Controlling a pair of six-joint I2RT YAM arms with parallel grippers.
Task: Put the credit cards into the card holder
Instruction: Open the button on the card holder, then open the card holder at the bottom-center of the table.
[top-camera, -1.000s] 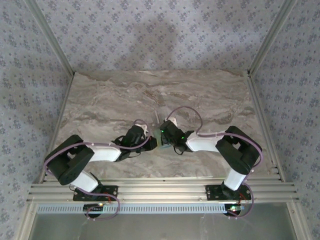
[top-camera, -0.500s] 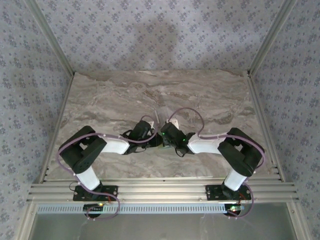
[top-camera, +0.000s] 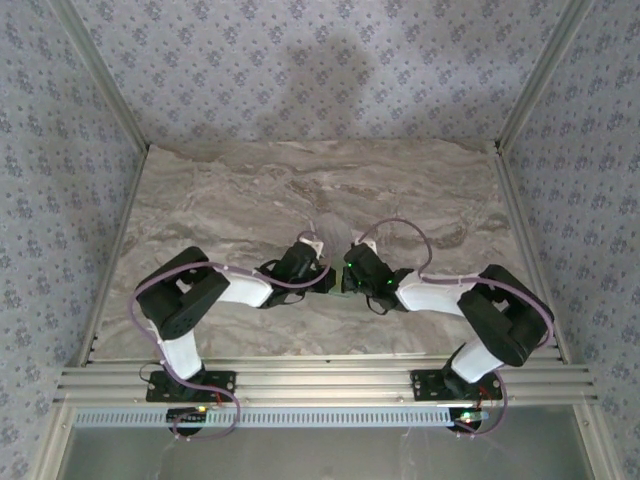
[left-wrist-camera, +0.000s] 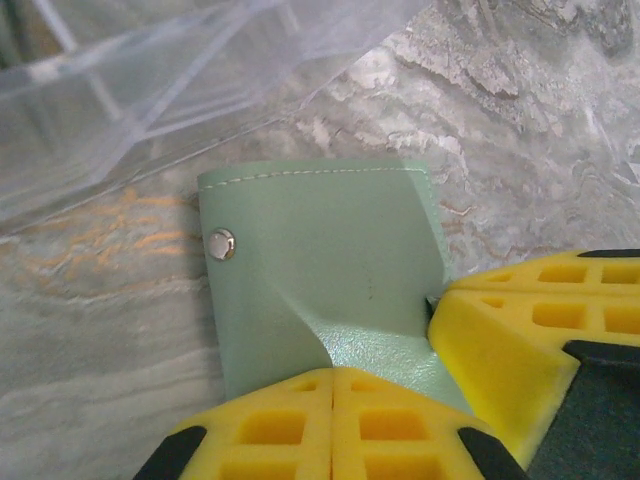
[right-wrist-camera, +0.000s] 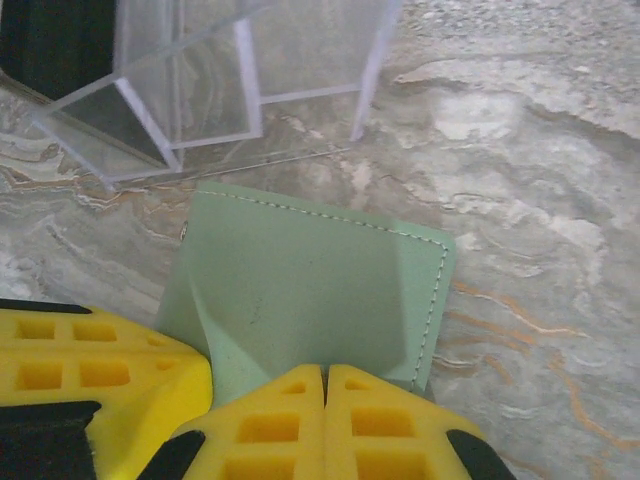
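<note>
- Opening the card holder (left-wrist-camera: 320, 260) looks to be the step in hand; it rests on the table (left-wrist-camera: 520, 130), just beside the clear box (left-wrist-camera: 150, 70)
- left gripper (left-wrist-camera: 333, 385) clenched on the holder's edge farthest from the box; right gripper (right-wrist-camera: 323, 385) pinching the same edge, close alongside
- next move, as judged — part the panels gently; the soft material is creased at both grips

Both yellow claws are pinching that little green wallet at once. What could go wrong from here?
The left gripper and right gripper are both shut on the card holder, which is creased between them; pulling unevenly might tug it out of one grip. The clear plastic stand sits just beyond it, so a push forward could knock that.
</note>
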